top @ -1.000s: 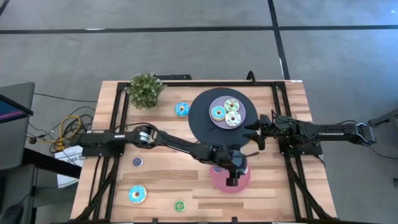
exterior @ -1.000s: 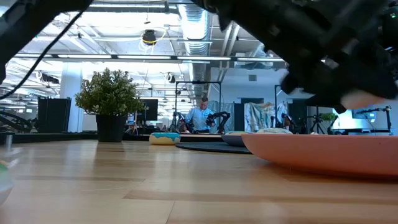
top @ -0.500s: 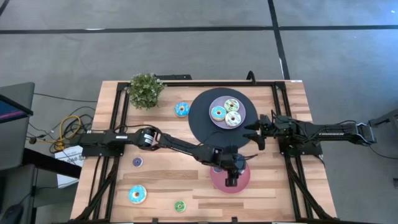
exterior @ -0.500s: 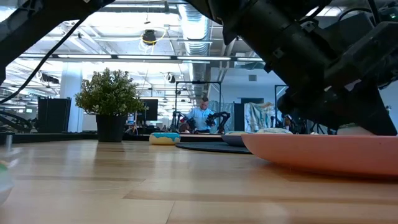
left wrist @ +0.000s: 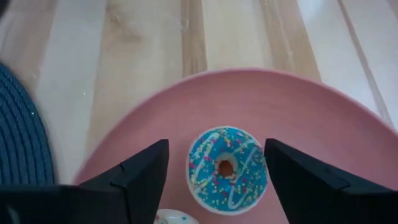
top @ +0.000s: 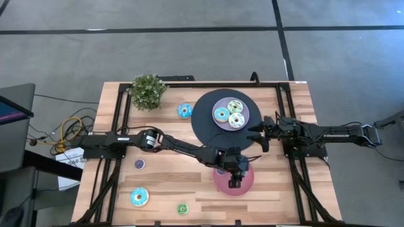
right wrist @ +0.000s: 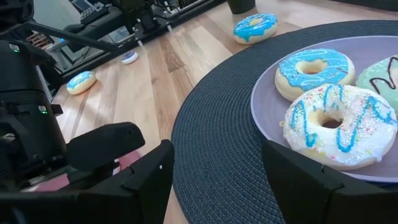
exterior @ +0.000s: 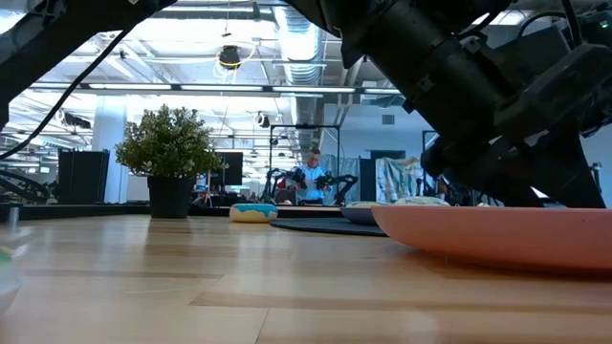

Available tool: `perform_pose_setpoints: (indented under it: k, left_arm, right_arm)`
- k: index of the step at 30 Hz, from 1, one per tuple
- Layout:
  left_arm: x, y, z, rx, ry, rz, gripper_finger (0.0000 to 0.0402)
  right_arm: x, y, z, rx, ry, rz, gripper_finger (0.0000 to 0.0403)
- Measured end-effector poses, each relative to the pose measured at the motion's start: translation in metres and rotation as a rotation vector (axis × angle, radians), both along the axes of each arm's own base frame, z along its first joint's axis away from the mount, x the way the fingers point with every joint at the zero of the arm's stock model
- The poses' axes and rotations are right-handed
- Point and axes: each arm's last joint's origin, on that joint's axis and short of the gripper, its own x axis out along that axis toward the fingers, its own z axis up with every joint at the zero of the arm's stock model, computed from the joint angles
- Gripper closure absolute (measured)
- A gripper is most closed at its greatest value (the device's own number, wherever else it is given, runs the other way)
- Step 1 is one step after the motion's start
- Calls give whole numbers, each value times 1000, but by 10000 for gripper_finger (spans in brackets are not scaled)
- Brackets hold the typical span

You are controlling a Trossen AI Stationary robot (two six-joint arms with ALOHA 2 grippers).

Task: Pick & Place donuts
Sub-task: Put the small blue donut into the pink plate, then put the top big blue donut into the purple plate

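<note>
The left gripper, jaws released, hides part of the round pink plate from above, straddling a small blue-iced sprinkled donut lying there; the right gripper waits open by the black woven disc.

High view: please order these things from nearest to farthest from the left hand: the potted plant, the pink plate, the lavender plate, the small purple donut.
1. Pink plate: directly under the left hand, on the table's near half.
2. Lavender plate: on the black mat, toward the far side.
3. Small purple donut: far to the left, near the left arm's base.
4. Potted plant: far left corner.
</note>
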Motion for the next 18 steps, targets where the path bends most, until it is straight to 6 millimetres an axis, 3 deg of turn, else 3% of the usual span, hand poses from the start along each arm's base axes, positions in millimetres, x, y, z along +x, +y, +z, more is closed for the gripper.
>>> perform_pose_setpoints:
  k: [6, 11, 15, 18]
  left_arm:
    - [0, 3, 4, 22, -2, -16, 132]
    - [-3, 9, 33, 86, -59, -22, 146]
    - [-11, 13, 59, 128, -65, -6, 183]
    - [-22, 17, 80, 155, -35, -30, 238]
  right_arm:
    - [0, 0, 0, 0, 0, 0, 171]
    - [0, 0, 0, 0, 0, 0, 171]
    - [0, 0, 0, 0, 0, 0, 171]
    - [0, 0, 0, 0, 1, 0, 171]
